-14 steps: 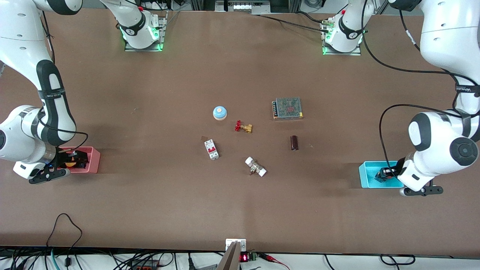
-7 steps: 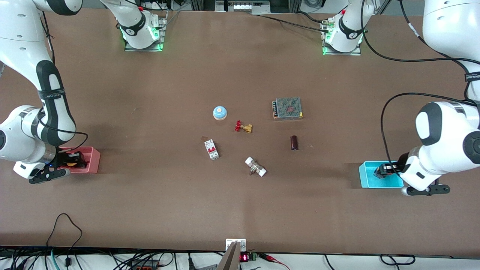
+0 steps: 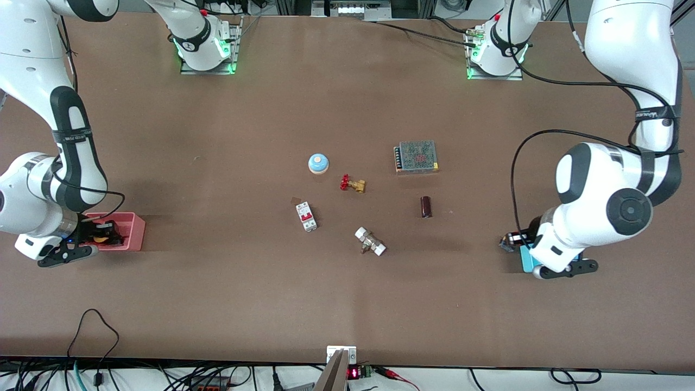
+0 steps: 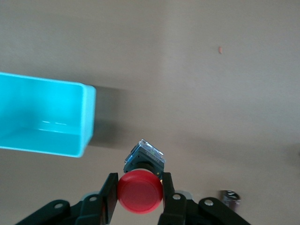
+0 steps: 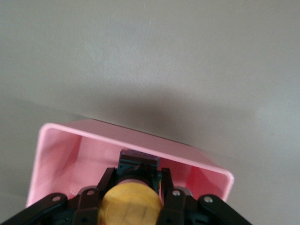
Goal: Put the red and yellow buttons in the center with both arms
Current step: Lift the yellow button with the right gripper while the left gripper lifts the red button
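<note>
My left gripper (image 4: 139,183) is shut on the red button (image 4: 139,192), gripping its cap from both sides. It holds the button above bare tabletop just past the rim of the cyan tray (image 4: 86,119). In the front view this gripper (image 3: 510,242) is beside the tray's edge (image 3: 525,260), on the side toward the table's centre (image 3: 374,209). My right gripper (image 5: 137,178) is shut on the orange-yellow button (image 5: 130,204) inside the pink tray (image 5: 140,143). The front view shows this gripper (image 3: 102,237), the button (image 3: 99,238) and the tray (image 3: 133,233) at the right arm's end of the table.
Around the centre lie a light-blue dome (image 3: 318,163), a brass valve with a red handwheel (image 3: 352,184), a white and red breaker (image 3: 306,215), a white-ended fitting (image 3: 370,241), a dark cylinder (image 3: 426,206) and a meshed power supply (image 3: 416,156).
My left gripper has carried the red button out of the cyan tray toward the table's centre. My right gripper has barely moved and stays over the pink tray with the yellow button.
</note>
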Controlling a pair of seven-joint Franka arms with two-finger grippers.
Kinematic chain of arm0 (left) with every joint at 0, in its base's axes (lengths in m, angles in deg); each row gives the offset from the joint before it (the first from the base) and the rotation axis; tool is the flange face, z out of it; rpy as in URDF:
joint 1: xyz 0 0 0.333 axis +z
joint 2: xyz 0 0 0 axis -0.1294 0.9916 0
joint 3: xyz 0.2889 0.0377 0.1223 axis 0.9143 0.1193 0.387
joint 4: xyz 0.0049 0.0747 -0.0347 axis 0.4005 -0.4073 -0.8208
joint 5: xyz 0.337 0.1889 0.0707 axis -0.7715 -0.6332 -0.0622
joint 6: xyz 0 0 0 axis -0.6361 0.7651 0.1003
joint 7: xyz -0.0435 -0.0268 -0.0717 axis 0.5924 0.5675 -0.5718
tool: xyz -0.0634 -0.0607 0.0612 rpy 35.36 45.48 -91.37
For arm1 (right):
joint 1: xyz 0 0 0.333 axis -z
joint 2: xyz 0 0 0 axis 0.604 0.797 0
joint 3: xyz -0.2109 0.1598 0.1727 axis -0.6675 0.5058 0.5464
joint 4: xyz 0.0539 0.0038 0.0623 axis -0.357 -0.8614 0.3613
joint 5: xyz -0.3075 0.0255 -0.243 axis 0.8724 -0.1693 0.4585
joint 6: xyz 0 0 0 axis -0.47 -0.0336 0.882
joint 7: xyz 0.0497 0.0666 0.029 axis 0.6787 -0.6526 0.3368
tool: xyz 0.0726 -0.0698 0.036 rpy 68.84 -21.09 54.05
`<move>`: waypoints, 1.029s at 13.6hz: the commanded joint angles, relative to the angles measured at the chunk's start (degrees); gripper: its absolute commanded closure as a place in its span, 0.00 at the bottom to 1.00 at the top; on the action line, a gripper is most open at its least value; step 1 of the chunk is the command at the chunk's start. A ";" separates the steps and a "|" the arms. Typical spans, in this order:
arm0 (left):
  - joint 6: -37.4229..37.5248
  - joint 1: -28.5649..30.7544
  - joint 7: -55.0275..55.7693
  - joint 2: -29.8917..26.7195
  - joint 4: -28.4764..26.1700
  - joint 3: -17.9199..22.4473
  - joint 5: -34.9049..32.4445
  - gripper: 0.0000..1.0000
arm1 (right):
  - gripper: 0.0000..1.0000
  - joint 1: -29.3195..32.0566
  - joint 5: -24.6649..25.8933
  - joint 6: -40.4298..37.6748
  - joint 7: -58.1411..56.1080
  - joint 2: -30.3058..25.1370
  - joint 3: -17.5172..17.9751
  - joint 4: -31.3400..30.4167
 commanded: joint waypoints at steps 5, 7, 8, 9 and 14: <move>-5.77 -6.21 11.98 4.23 -0.35 0.02 0.55 0.80 | 0.76 -3.02 -1.06 -19.73 8.20 -13.69 0.65 -0.51; -7.36 -7.53 13.92 5.37 -0.79 0.02 0.55 0.80 | 0.76 -5.91 -1.15 -19.49 11.47 -15.79 0.65 -3.48; -9.28 -8.31 14.71 5.55 -1.66 0.02 0.55 0.80 | 0.76 -7.84 -1.33 -18.35 15.31 -17.20 0.65 -6.46; -10.95 -8.84 15.76 5.64 -2.71 0.02 0.55 0.80 | 0.76 -9.95 -1.42 -15.64 18.05 -19.04 0.65 -10.40; -13.61 -10.78 17.35 7.75 -3.69 0.11 0.28 0.79 | 0.76 -17.16 -1.50 -5.06 23.42 -25.83 1.00 -26.87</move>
